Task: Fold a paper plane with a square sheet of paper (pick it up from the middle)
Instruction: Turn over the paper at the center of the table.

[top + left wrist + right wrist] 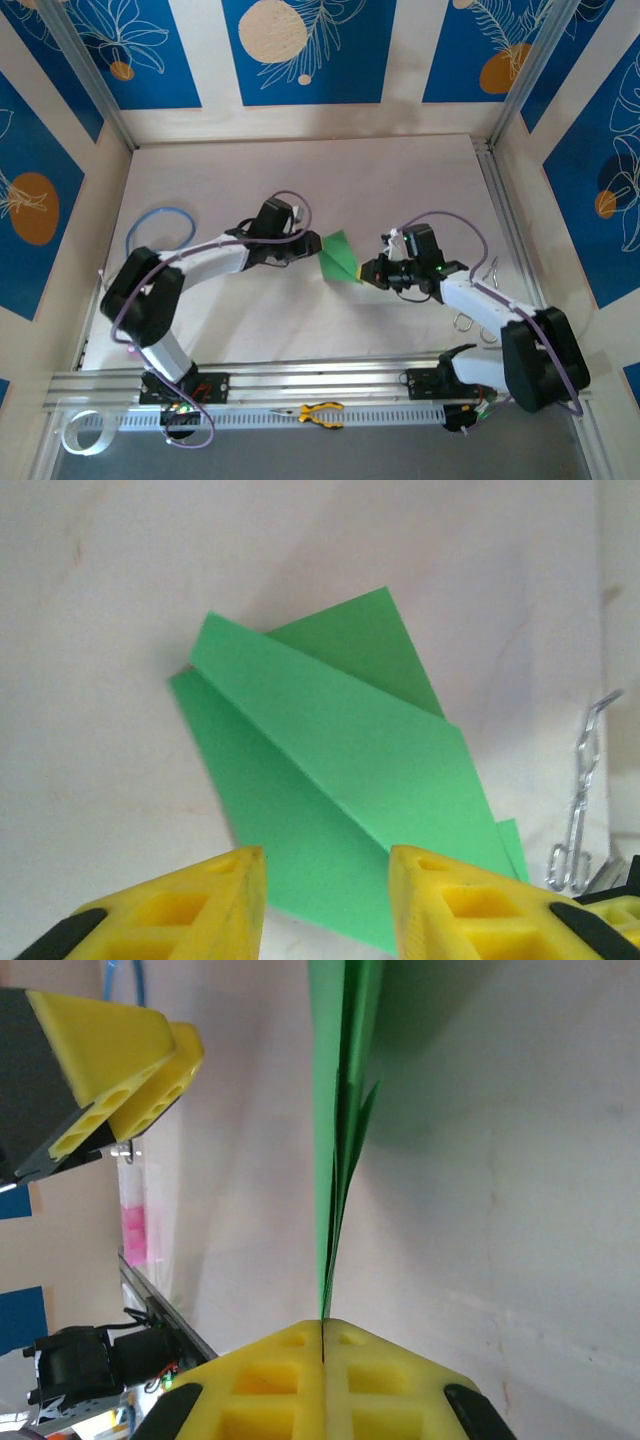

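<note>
Item 1, blue cable: a loop lying flat on the bench, well apart from the left fingers, on their outer side.

Item 2, left fingers: they stand apart. In the left wrist view the two yellow fingers have an open gap between them, and green paper shows through it, beyond the tips. They grip nothing. The right wrist view shows the same pair off to one side of the paper, with bare bench between the two.

Item 3, paper plane: bright green, folded, between the two sets of fingers. From the left fingers it reads as layered flaps with a long diagonal crease. A narrower end points away from the tips and a wider end lies nearest them. One flap overlaps another, and a small corner sticks out beside the right-hand finger. From the right fingers it is seen edge-on, as thin stacked layers running straight away from the tips.

Item 4, right fingers: pressed together and clamped on the near edge of the paper plane. In the right wrist view the pads meet with no gap, and the green layers enter the seam between them.

Item 5, metal hooks: they lie on the bench past the right-hand left finger, clear of the paper. Their exact type cannot be told.

Item 6, pliers: yellow-handled, on the rail at the near edge, well apart from both sets of fingers.

Item 7, pink object: blurred, beyond the left fingers, not identifiable.
</note>
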{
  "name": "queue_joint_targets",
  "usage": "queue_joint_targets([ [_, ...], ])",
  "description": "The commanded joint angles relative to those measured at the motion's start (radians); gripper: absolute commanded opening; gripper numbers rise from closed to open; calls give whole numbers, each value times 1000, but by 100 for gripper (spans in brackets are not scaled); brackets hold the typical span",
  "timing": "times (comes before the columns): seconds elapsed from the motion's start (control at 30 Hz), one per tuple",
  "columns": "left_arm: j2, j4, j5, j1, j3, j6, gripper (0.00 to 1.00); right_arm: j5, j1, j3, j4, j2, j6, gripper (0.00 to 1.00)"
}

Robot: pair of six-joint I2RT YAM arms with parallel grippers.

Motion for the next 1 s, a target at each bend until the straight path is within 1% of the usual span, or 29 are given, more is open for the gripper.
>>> queue_joint_targets([
  [0.0, -100, -42, -123, 14, -30, 44, 40, 148, 28, 114, -234, -64, -152, 3],
  [0.1, -176, -74, -192, 31, -58, 51, 41, 299, 77, 220, -367, -72, -231, 3],
  [0.23, -279, -97, -272, 60, -117, 45, 43, 589, 172, 369, -535, -26, -307, 3],
  [0.37, -375, -120, -354, 83, -178, 34, 50, 906, 280, 502, -678, 64, -365, 4],
  [0.5, -459, -148, -428, 100, -227, 25, 52, 1147, 363, 569, -733, 164, -426, 2],
  [0.6, -506, -167, -478, 107, -257, 13, 52, 1280, 427, 586, -727, 235, -474, 1],
  [0.73, -554, -171, -515, 113, -298, -12, 53, 1327, 495, 610, -734, 345, -499, 2],
  [0.97, -588, -173, -535, 121, -327, -21, 53, 1279, 648, 626, -682, 531, -560, 4],
])
